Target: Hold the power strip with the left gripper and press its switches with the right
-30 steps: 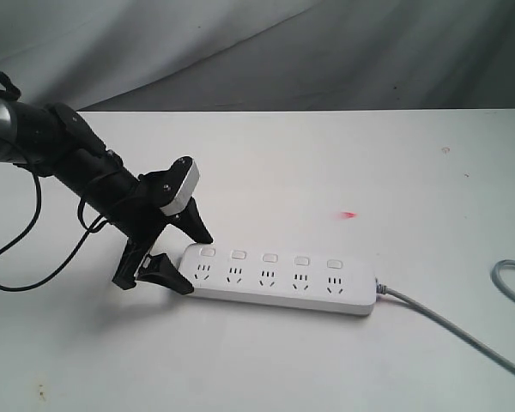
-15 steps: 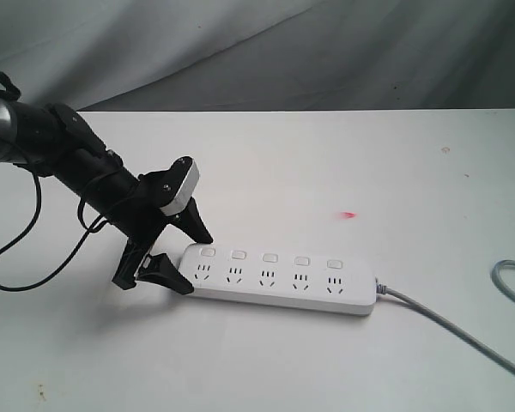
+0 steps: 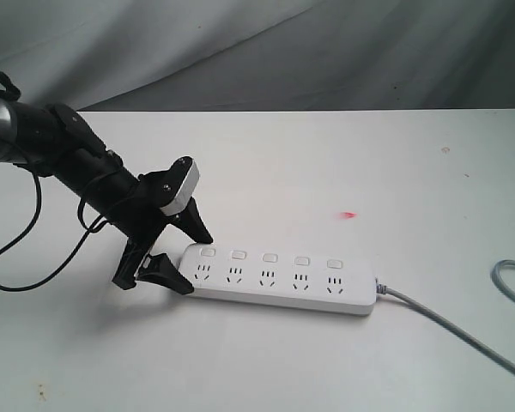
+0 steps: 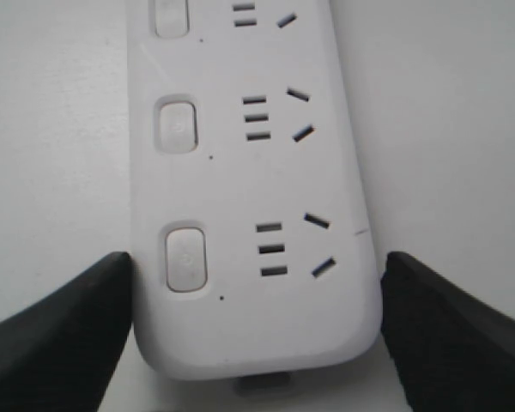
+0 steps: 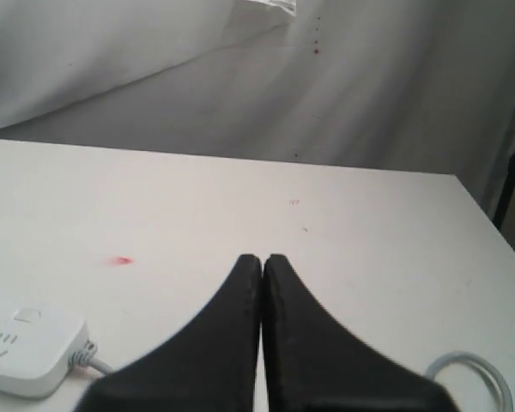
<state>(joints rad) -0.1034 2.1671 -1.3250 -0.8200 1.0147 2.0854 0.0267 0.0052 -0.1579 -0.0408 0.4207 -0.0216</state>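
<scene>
Surface: white table [image 3: 343,146], grey cloth [image 3: 240,51] behind.
Power strip [image 3: 279,276]: flat on the table's near part; five switches [image 3: 269,257] in a row along the far edge; grey cord [image 3: 446,322] leaves its right end.
Left gripper [image 3: 198,265]: fingers clamped on the strip's left end, one against each long side.
Right gripper [image 5: 263,257]: fingers pressed together, empty, apart from the strip's cord end.
Mark: small red mark [image 3: 349,214] beyond the strip.

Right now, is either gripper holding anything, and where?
Left gripper grips the strip across its cordless end, one finger per long edge. Right gripper holds nothing.
</scene>
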